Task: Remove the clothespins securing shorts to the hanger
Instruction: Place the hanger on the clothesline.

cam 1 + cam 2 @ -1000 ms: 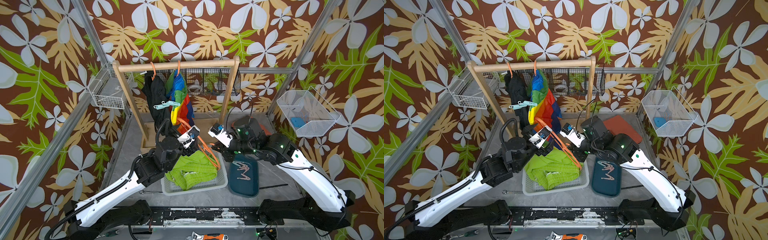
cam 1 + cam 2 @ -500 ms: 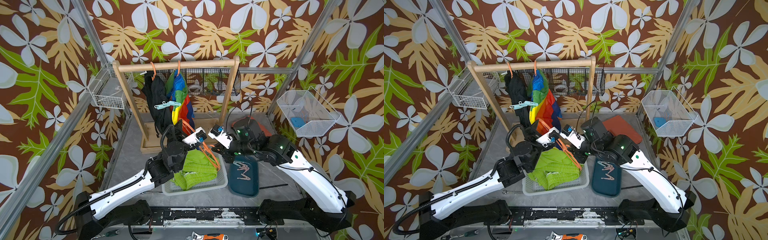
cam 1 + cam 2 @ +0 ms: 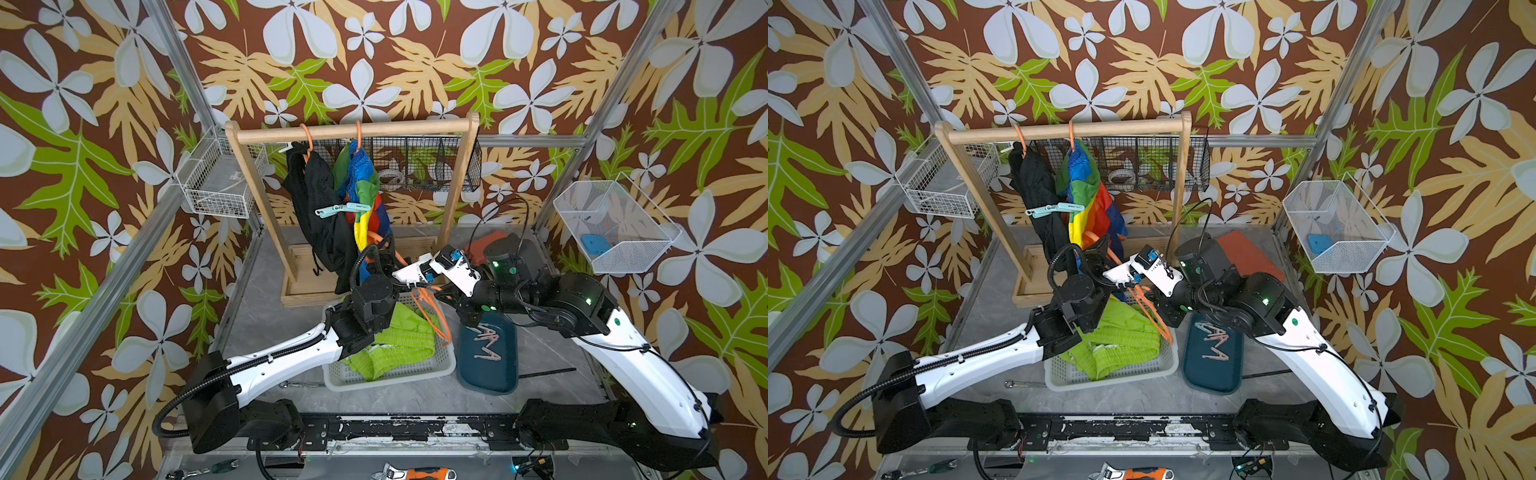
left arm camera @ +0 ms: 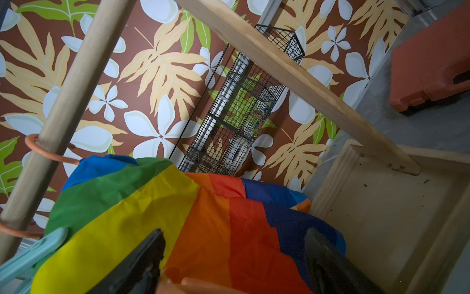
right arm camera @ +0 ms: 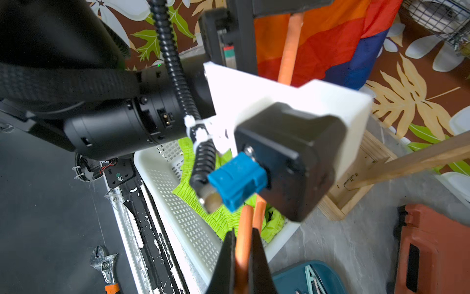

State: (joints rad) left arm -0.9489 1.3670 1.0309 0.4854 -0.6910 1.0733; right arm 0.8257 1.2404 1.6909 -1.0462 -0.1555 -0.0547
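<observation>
Black shorts point(image 3: 316, 208) and colour-blocked shorts point(image 3: 363, 195) hang on orange hangers from the wooden rack point(image 3: 353, 129). Mint clothespins point(image 3: 340, 210) point(image 3: 1054, 208) sit between them. Lime green shorts point(image 3: 399, 340) lie in the white basket point(image 3: 390, 376). Several clothespins point(image 3: 486, 338) rest in the teal tray point(image 3: 486, 374). My left gripper point(image 4: 234, 262) is open, its fingers point(image 4: 142, 262) straddling the colour-blocked shorts point(image 4: 178, 208) and an orange hanger bar point(image 4: 203, 289). My right gripper point(image 5: 241, 264) is shut on a loose orange hanger point(image 5: 244, 229) point(image 3: 432, 316) above the basket.
A white wire basket point(image 3: 220, 183) hangs on the left wall, and a black wire basket point(image 3: 415, 166) hangs behind the rack. On the right is a white mesh bin point(image 3: 611, 224). A red-orange case point(image 3: 484, 245) lies at the back right, a wrench point(image 3: 415, 473) at the front.
My left arm has swung right and back toward the rack, bringing its gripper up to the colour-blocked shorts. The right arm and its hanger have shifted slightly to the right.
</observation>
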